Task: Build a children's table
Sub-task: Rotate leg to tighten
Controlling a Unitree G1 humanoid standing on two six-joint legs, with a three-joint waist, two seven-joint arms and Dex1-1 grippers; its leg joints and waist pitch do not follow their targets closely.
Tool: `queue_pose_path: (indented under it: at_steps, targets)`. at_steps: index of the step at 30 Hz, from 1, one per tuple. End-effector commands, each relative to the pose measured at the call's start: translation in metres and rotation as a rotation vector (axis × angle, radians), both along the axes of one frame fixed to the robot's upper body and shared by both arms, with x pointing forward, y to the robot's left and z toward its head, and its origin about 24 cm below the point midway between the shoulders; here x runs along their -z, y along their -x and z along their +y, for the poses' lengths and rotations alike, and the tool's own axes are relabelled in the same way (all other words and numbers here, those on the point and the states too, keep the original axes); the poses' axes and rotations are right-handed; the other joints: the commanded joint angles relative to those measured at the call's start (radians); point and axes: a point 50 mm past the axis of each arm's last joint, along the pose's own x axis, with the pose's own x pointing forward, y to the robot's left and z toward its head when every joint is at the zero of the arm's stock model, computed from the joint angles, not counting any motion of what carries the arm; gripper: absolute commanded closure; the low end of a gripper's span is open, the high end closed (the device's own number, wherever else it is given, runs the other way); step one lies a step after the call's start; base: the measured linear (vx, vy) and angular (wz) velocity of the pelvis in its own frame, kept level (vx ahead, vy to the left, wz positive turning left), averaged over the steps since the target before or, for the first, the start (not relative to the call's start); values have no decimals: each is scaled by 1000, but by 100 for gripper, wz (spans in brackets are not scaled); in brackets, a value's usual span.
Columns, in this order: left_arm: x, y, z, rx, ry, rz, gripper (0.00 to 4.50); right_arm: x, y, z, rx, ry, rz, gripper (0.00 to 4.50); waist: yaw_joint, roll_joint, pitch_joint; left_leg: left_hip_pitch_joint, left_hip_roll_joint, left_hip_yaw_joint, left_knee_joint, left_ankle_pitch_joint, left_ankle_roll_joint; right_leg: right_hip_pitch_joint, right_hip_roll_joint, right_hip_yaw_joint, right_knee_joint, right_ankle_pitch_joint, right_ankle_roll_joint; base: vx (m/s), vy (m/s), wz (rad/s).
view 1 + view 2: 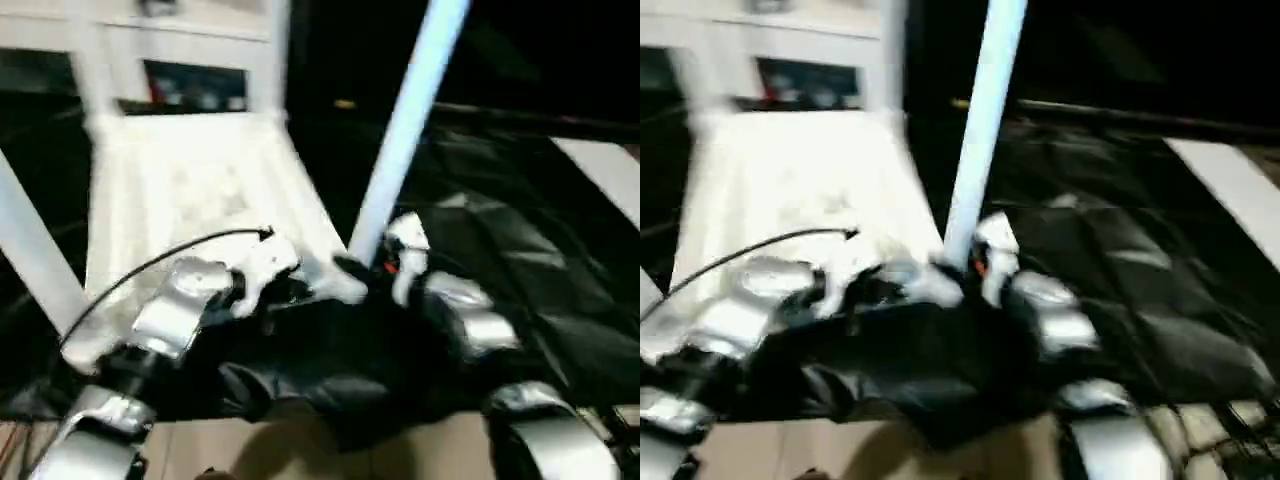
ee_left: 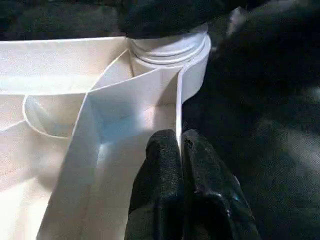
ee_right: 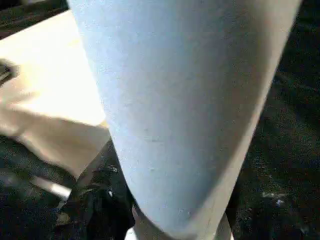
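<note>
- Our left end effector (image 2: 179, 150) is pinched closed on the upturned table top's (image 1: 190, 190) rim, near its corner socket (image 2: 167, 47).
- Our right end effector (image 1: 385, 268) clasps the upright leg (image 1: 405, 125) at that socket, at 3 o'clock from the left one.

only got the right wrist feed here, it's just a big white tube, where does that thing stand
Observer: That tube is a table leg, standing upright at the near right corner of the upside-down table top.
Operator: is the left arm helping
Observer: Yes, the left end effector is pinched shut on the thin side wall of the table top, just beside the corner socket.
Operator: any other legs in yet
Observer: Another leg stands at the near left corner, and two more rise at the far side.
</note>
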Motion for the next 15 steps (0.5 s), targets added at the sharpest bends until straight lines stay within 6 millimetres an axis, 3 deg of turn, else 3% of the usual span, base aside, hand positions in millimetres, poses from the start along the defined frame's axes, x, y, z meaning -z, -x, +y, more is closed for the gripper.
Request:
queue_pose_path:
  at_steps: [1, 3, 4, 7, 11, 15]
  targets:
    - [-23, -5, -22, 45, 87, -88, 450, 26, 10, 6, 56, 16, 159, 246, -2, 18, -52, 16, -21, 4, -67, -513, -33, 27, -35, 9, -114, -618, -76, 0, 0, 0]
    - [-22, -1, -33, 58, 109, -83, 450, 25, 9, 16, 81, 12, 152, 246, -7, 23, -53, 16, -20, 1, -69, -526, -32, 29, -36, 5, -116, -614, -75, 0, 0, 0]
    - [-21, 2, -40, 84, 125, -71, 450, 21, 11, 26, 35, 9, 110, 246, -11, 25, -54, 10, -18, -3, -74, -529, -34, 36, -35, 2, -114, -593, -78, 0, 0, 0]
    - [-17, 6, -44, 126, 125, -44, 450, 13, 13, 40, -82, -41, 50, 180, -10, 25, -57, 14, -15, 0, -76, -530, -21, 35, -35, 5, -113, -518, -108, 0, 0, 0]
    - [-17, 5, -37, 122, 106, -37, 450, 10, 14, 34, -160, -34, 41, 143, -4, 23, -56, 13, -14, 7, -77, -494, -9, 36, -35, 14, -104, -451, -142, 0, 0, 0]
    - [-19, 3, -23, 139, 82, -29, 450, 12, 15, 13, -275, 58, 47, 124, 7, 19, -58, 12, -14, 13, -75, -447, 1, 39, -35, 18, -99, -423, -151, 0, 0, 0]
